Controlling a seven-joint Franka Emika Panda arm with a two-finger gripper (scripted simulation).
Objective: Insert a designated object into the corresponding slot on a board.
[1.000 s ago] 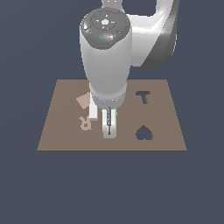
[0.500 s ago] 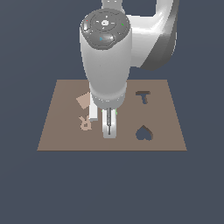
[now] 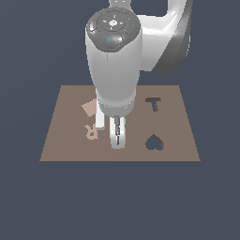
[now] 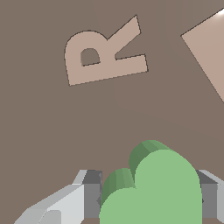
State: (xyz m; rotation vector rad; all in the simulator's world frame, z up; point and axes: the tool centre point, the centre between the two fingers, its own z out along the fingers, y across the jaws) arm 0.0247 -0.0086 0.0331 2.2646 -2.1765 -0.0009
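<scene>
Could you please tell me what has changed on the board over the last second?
Nothing has visibly changed. The gripper stays closed on the green heart, low over the board, and the heart-shaped slot is still unfilled.

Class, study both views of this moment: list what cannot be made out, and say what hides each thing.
- Green heart: cut off by the wrist view's edge; in the exterior view the arm hides nearly all of it.
- Gripper: the exterior view is too small to show the fingers' contact with the heart.
- Tan square: partly behind the arm in the exterior view; cropped in the wrist view.
- Heart slot and T slot: outside the wrist view.
</scene>
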